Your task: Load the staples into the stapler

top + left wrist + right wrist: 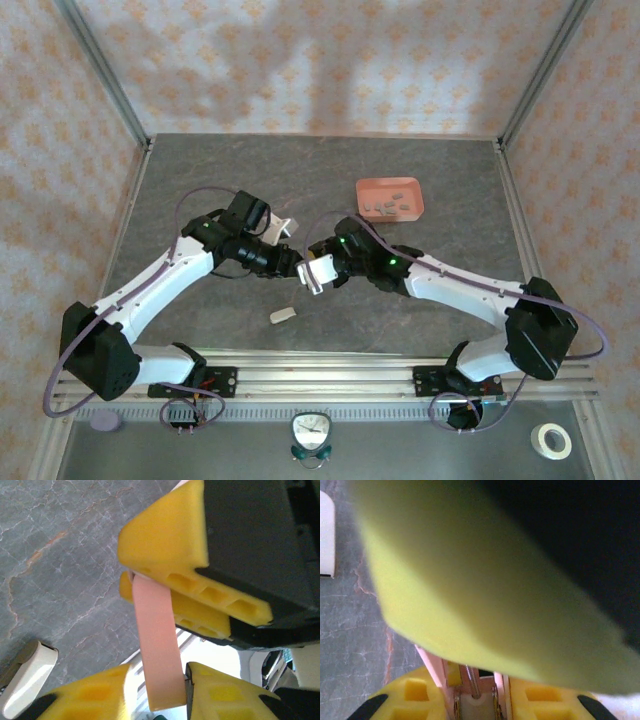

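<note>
1. Centrally, over the dark grey stone-patterned tabletop (200,180), the two arms are meeting tip to tip. The left end effector (300,263) and the right end effector (330,268) are facing each other.
2. A pale pink-and-white stapler (319,273) is sitting between the two tips.
3. In the left wrist view, the left end effector (157,692) is standing partly open. Its yellow fingers (85,697) are flanking the stapler's long pink strip (156,640), and a gap is showing on one side, so it is not clamping anything.
4. In that same view, the right end effector (137,582) is gripping the far end of the pink strip, with its yellow fingers pressed against both faces.
5. In the right wrist view, the right end effector (472,702) is hugging the stapler (472,697) narrowly. Pink rails, a thin metal rod and a white block are showing between its fingers, and a blurred yellow finger (495,590) of the left arm is looming just above.
6. The staples (390,206), several tiny dark grey metal strips, are lying in the salmon-pink shallow tray (362,188). The tray is sitting on the far right part of the tabletop, well apart from the stapler.
7. A small white piece (283,315) is lying flat on the tabletop, nearer the arm bases than the stapler and apart from both end effectors.
</note>
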